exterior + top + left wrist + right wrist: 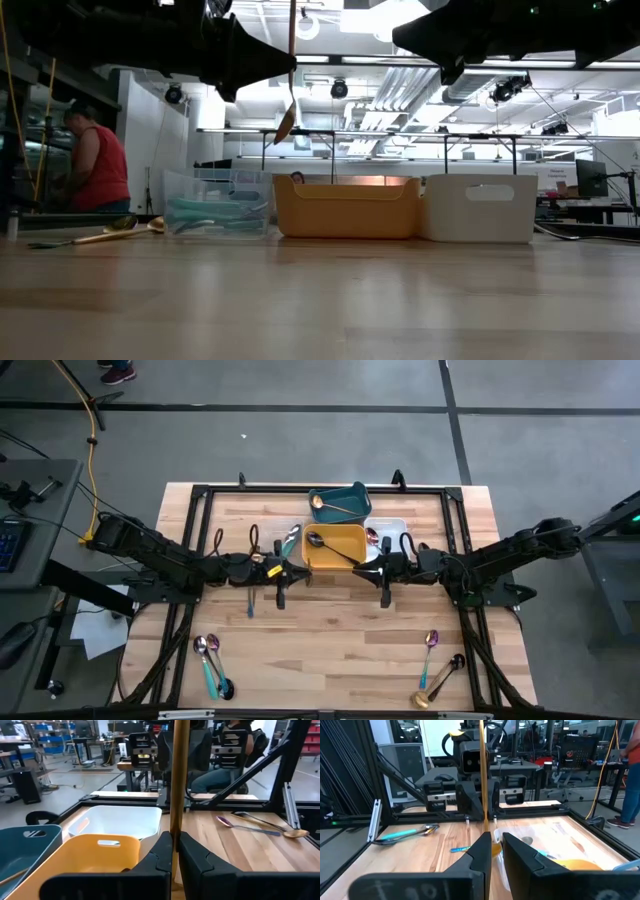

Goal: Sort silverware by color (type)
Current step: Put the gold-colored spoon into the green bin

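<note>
My left gripper [300, 567] is shut on a shiny gold spoon [291, 70] at the near left corner of the yellow tray [335, 563]. The spoon stands upright with its bowl [285, 124] hanging down. My right gripper [360, 567] faces it from the yellow tray's right. In the right wrist view, my right gripper [496, 842] has its fingers close together with nothing between them. More silverware lies on the table: pink, teal and black pieces [210, 660] near left, and pink, black and gold pieces [432, 665] near right. My left gripper pinches the gold spoon's handle [175, 827] between its two fingers, partway up from the bowl. The fingers come level from the table's left and lie across the handle. The spoon is upright and lifted clear, with its bowl below the fingers and the handle's end above them.
The teal tray [352, 491] at the far side holds a gold spoon [333, 508]. A black spoon [316, 540] lies in the yellow tray, and the white tray [392, 525] stands to its right. A clear tray [215, 215] holds teal-handled pieces. A person [95, 165] stands beyond the table.
</note>
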`<state>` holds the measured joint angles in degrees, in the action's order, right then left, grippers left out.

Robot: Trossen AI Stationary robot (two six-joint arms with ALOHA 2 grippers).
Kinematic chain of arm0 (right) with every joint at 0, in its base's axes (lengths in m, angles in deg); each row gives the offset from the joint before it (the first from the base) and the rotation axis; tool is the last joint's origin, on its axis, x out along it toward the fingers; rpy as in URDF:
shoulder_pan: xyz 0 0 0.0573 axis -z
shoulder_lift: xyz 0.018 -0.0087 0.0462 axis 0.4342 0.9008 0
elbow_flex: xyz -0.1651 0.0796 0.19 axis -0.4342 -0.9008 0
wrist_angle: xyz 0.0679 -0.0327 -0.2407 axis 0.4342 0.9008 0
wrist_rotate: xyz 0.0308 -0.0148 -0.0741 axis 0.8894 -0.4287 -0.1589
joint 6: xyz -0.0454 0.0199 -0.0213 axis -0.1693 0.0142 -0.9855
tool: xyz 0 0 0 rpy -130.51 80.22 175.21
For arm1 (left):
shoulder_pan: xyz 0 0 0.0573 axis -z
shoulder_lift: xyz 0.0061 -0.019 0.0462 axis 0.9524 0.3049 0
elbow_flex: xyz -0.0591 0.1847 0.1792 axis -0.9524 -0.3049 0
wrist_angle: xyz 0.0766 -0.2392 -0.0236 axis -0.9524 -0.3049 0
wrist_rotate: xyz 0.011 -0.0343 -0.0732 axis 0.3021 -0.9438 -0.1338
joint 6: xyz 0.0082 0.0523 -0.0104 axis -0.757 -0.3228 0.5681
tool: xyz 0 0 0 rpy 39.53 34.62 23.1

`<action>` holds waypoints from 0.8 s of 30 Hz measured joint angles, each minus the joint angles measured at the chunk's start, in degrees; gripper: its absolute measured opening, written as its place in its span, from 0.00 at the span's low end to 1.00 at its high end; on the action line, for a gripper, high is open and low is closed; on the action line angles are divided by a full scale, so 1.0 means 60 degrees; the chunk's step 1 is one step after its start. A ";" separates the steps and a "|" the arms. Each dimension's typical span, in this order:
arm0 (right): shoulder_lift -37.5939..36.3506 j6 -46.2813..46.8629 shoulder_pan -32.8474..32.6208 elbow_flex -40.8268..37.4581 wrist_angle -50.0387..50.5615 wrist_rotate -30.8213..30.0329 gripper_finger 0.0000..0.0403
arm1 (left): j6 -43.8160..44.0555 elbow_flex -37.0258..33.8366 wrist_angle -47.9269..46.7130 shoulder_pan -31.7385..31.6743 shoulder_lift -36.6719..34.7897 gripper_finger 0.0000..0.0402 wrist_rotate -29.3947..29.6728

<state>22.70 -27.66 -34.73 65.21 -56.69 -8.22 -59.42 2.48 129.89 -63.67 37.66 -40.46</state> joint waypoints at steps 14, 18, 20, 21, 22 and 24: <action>0.0000 0.0015 0.0000 0.0004 -0.0109 -0.0613 0.10 | 0.0365 0.0000 0.0004 0.0007 0.0000 0.01 -0.0093; 0.0000 0.0044 0.0004 0.0004 -0.0106 -0.1196 0.10 | 0.0421 0.0000 0.0079 0.0007 0.0000 0.01 -0.0093; 0.0000 0.0050 0.0001 0.0004 -0.0106 -0.1228 0.10 | 0.0430 0.0004 0.0168 0.0007 -0.0004 0.01 -0.0093; 0.0000 0.0067 0.0002 0.0004 -0.0106 -0.1231 0.10 | 0.0427 0.0007 0.0174 0.0007 -0.0004 0.01 -0.0093; 0.0000 0.0144 0.0000 0.0004 -0.0106 -0.1228 0.10 | 0.0423 0.0007 0.0168 0.0007 -0.0004 0.01 -0.0092; 0.0000 0.0273 0.0002 0.0004 -0.0106 -0.1231 0.10 | 0.0423 0.0007 0.0168 0.0007 -0.0004 0.01 -0.0090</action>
<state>22.70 -26.02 -34.72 65.24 -57.32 -15.61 -56.89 2.52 130.90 -63.63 37.64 -41.00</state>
